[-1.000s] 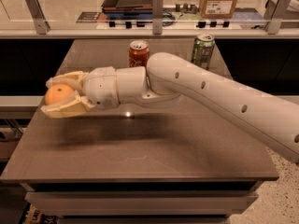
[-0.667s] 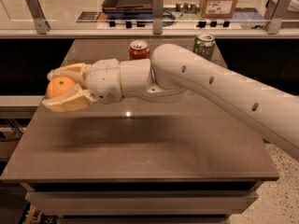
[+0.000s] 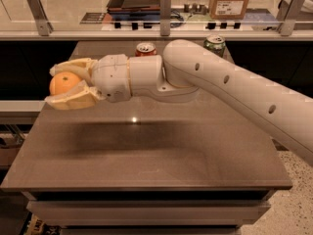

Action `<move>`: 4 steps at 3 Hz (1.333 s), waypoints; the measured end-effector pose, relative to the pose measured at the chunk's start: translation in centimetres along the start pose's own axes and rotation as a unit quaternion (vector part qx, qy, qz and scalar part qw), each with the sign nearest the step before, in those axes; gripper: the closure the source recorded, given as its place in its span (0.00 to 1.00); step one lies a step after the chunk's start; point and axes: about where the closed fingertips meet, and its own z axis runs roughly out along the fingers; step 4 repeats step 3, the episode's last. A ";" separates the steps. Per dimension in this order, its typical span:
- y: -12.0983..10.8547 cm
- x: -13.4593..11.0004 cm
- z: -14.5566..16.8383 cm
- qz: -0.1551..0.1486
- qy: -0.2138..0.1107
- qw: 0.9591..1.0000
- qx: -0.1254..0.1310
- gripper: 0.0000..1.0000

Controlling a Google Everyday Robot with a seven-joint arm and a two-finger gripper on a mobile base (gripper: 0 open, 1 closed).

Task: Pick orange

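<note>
Yellow-orange and round, the orange (image 3: pixel 62 82) is clamped in the claw (image 3: pixel 54 86). One cream finger (image 3: pixel 74 65) runs along the far side of the fruit and the other lies along its near side, both closed against the peel.

Position: the claw and fruit hang in the air above the left edge of the surface (image 3: pixel 146 155), clear of it and touching nothing else. The claw points to the left of the view.

Arm: the white arm (image 3: pixel 234 87) enters from the right side and reaches level across the surface to the claw. A broad dark shadow (image 3: pixel 132 133) lies on the brown top beneath it.

Other items: a red can (image 3: pixel 145 48) stands upright at the far edge of the surface, partly hidden behind the arm. A green can (image 3: pixel 214 44) stands upright to its right, also at the far edge. Both are well apart from the orange. A cardboard box (image 3: pixel 231 1) sits on the counter (image 3: pixel 73 13) beyond.
</note>
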 end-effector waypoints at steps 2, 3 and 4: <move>-0.1 -2.6 -0.5 -0.028 0.000 1.000 0.006 1.00; -0.1 -2.7 -0.5 -0.029 0.000 1.000 0.006 1.00; -0.1 -2.7 -0.5 -0.029 0.000 1.000 0.006 1.00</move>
